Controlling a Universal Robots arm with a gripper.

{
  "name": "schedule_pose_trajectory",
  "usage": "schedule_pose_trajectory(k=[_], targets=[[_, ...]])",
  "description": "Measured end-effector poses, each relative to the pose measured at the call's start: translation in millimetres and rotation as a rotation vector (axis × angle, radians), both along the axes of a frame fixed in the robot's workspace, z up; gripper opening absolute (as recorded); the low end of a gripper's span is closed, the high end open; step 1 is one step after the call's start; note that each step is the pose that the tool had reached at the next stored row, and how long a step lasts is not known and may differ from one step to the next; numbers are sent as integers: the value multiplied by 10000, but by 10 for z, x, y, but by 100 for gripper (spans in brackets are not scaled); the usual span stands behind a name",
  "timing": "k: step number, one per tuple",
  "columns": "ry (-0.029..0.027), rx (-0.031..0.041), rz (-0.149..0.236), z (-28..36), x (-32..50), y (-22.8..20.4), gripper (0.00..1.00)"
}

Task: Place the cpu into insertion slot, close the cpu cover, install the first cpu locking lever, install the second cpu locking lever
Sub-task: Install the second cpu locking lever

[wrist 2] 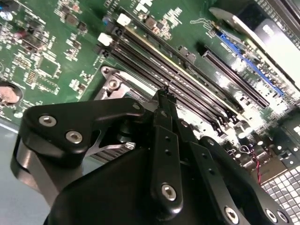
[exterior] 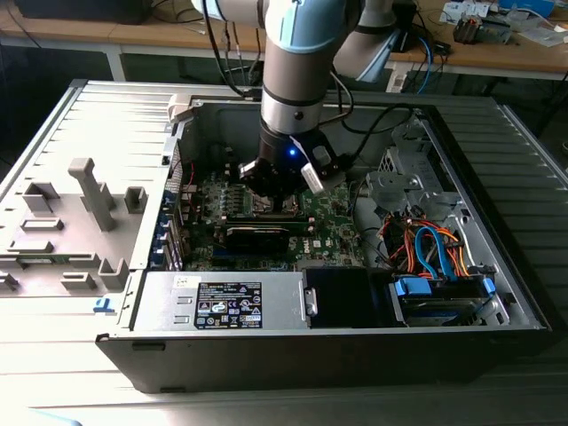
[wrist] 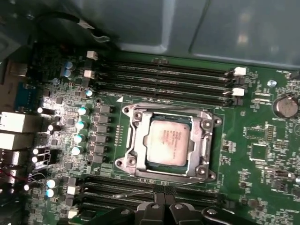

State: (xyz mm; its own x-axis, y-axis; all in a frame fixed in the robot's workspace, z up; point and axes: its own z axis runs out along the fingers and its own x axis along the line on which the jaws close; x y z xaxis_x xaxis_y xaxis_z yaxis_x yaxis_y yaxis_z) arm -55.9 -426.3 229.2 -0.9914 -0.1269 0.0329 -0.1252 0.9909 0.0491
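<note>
In the first wrist view the cpu [wrist: 168, 139], a silvery square chip, lies flat in the insertion slot [wrist: 123, 162] on the green board. The cpu cover [wrist: 206, 140], a silvery frame, lies down around it. A thin wire locking lever [wrist: 192, 182] runs along the socket's edge nearest my gripper [wrist: 162, 191]. The black fingertips are pressed together right at that wire; they do not pinch it. In the second wrist view my gripper [wrist 2: 164, 93] points at the middle of the socket's edge. In the exterior view my gripper [exterior: 271, 200] is low over the board, hiding the socket.
Long black memory slots [wrist: 164, 77] flank the socket on two sides. The open computer case [exterior: 497, 293] walls the board in. A power supply [exterior: 226, 302] sits at the front, and cables and a drive bay [exterior: 439, 257] are on the exterior view's right. A grey fixture [exterior: 89, 191] stands outside on its left.
</note>
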Motion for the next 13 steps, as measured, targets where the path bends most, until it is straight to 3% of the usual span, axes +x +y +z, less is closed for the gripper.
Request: schedule_pose_trajectory(k=[9,13], targets=[[1,40,3,-115,-176,0,11],[0,151,66,-170,-308,1,11]])
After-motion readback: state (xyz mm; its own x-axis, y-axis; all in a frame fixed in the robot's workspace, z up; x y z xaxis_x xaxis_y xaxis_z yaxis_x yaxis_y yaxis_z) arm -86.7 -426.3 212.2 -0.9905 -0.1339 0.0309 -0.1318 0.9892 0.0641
